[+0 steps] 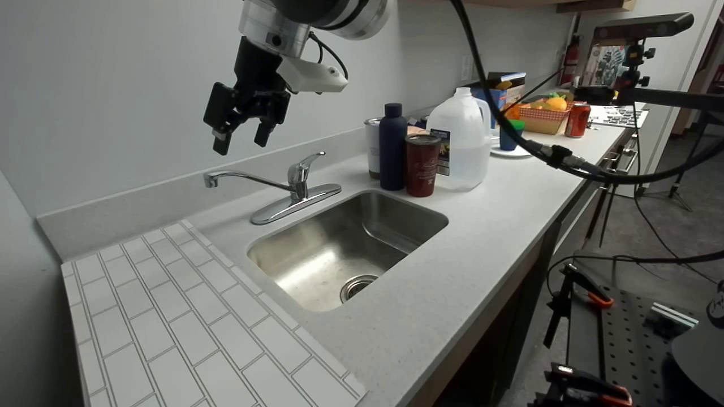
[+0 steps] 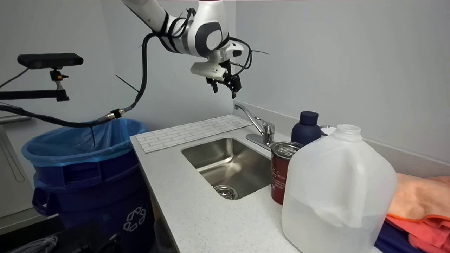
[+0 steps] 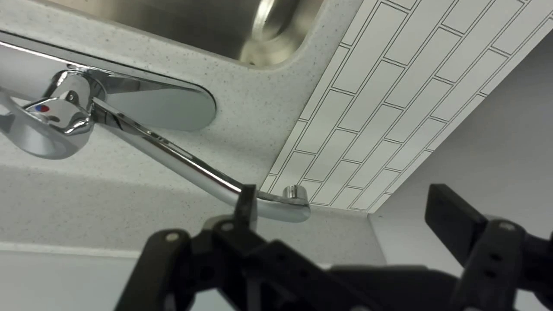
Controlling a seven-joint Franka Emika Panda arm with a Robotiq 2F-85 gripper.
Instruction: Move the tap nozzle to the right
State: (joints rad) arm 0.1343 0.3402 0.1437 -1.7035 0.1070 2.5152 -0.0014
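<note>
Fingers (image 3: 453, 222): spread wide, with nothing held between them; in the wrist view they stand at lower middle and lower right.
Gripper (image 1: 242, 140): in an exterior view it hangs at upper left, above the tap nozzle (image 1: 249, 176) and apart from it.
Nozzle: left of centre there, pointing left, its tip outside the sink (image 1: 305, 254).
Finger at lower middle: in the wrist view it covers part of the nozzle; going straight down, it may land on top and press, because the nozzle is not centred between both.
Backsplash (image 1: 141, 210): close behind the nozzle; a finger entering this gap could, I think, scrape it.
Lever (image 1: 301, 167): at the nozzle's root; a push too near this end could knock it.
</note>
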